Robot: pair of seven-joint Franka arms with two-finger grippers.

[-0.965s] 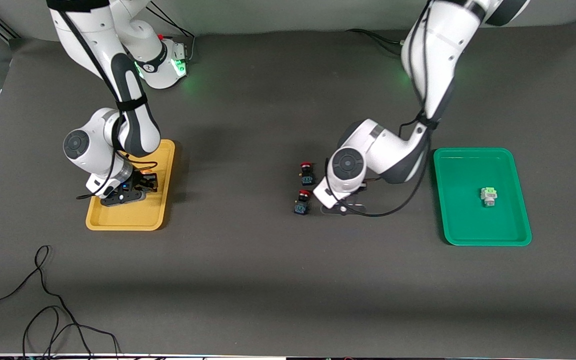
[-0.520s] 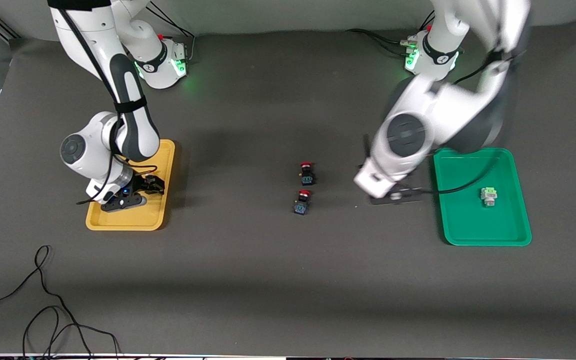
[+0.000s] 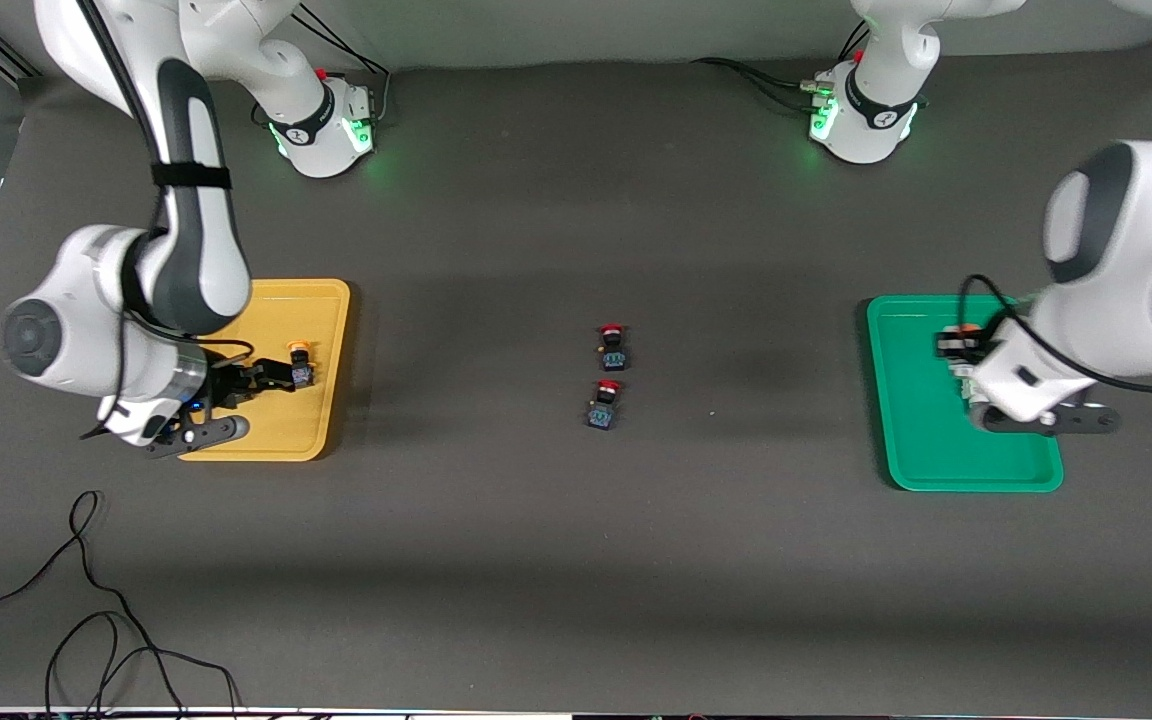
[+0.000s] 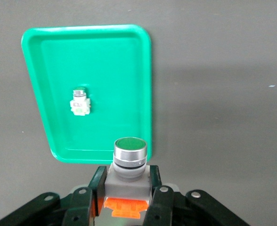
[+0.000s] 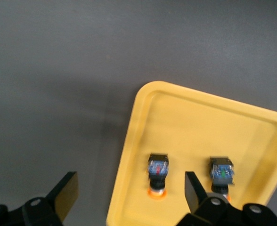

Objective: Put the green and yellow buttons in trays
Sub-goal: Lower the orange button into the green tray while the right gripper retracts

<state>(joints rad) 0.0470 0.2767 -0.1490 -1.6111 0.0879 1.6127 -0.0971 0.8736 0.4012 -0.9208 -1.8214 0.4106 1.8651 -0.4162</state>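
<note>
Two red-capped buttons with black bodies stand near the middle of the dark grey table, close together; one red-capped button is farther from the front camera than the other red-capped button. A loose black cable lies on the table at the right arm's end, near the front edge.

Two trays: one yellow tray, one green tray. Two yellow buttons, two green buttons, two red buttons.
</note>
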